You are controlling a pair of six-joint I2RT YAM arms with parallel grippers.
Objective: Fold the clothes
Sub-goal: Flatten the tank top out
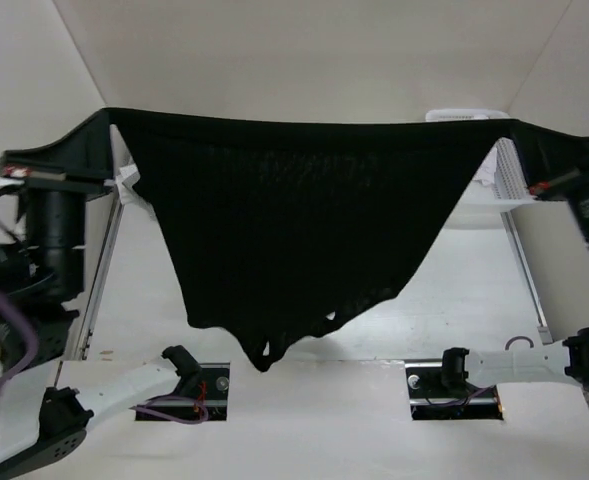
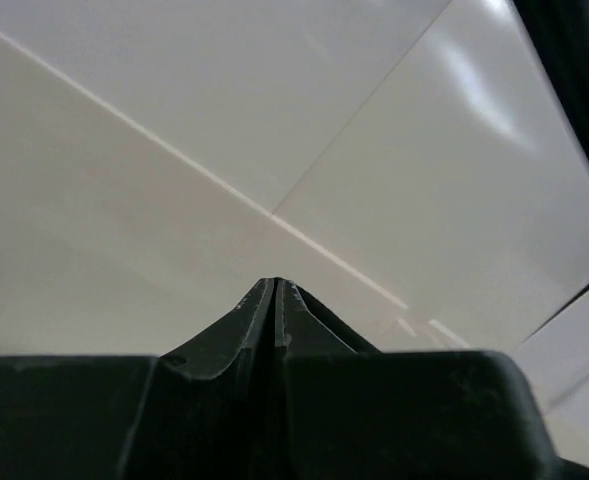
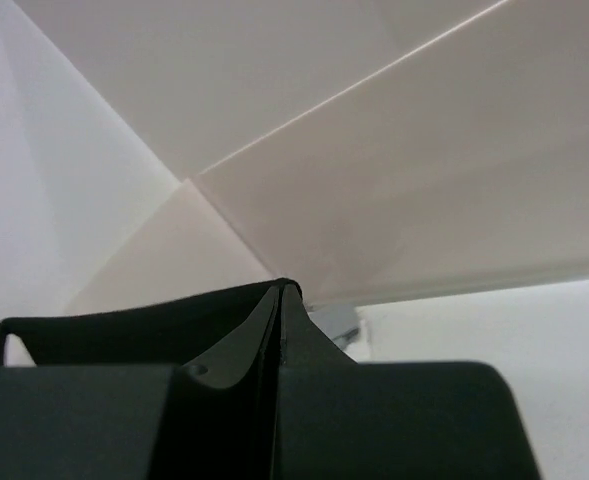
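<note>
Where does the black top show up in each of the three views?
Top external: the black top hangs spread across the middle, stretched from the left edge to the right edge.
Left wrist: only a dark edge of its cloth at the shut fingertips, running down to the right behind the fingers.
Right wrist: a black band running left from the shut right hand.
Shared landmark: the white walls with their seams.

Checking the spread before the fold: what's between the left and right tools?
The black top, stretched taut from the left tool to the right tool and hanging to a point. Seen in the top external view.
</note>
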